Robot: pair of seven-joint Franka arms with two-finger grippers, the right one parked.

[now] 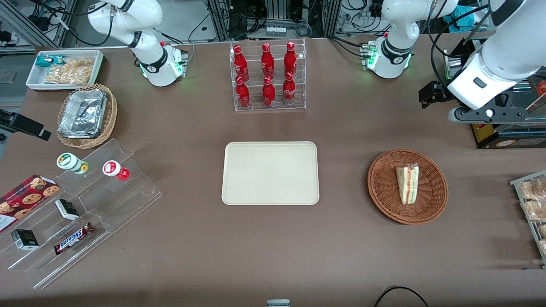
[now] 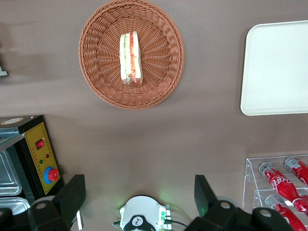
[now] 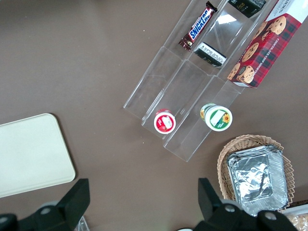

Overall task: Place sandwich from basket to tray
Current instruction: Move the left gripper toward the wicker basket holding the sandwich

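The sandwich (image 1: 408, 185) lies in the basket (image 1: 384, 187), clear of the rim all round. Bare desk (image 1: 343, 179) separates basket from tray (image 1: 270, 172). Farther from the front camera, my end effector (image 2: 139, 195) hangs high above the desk, fingers (image 2: 72, 195) spread apart, holding nothing.

Open pincer (image 2: 139, 197) high over bare table (image 1: 341, 170); nothing above sandwich (image 1: 408, 184) in basket (image 1: 407, 186); bare table between basket and tray (image 1: 270, 172).
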